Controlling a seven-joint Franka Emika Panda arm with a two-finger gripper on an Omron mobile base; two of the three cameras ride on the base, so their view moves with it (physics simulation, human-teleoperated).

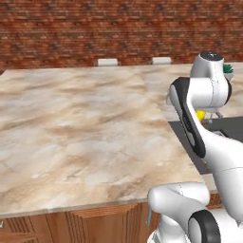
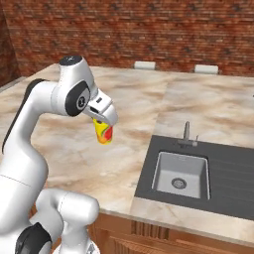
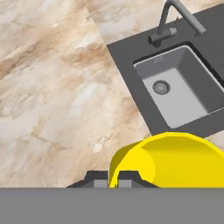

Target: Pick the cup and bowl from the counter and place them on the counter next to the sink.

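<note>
pincer (image 2: 103, 125) pinching glossy yellow cup (image 2: 103, 133), over marbled counter (image 2: 129, 99), nr rect. grey sink (image 2: 181, 174)

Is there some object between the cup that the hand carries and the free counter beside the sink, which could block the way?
Nothing visible does. The hand holds the cup in the air, above bare counter just left of the sink. The tap stands at the far edge of the sink, off that path.
</note>
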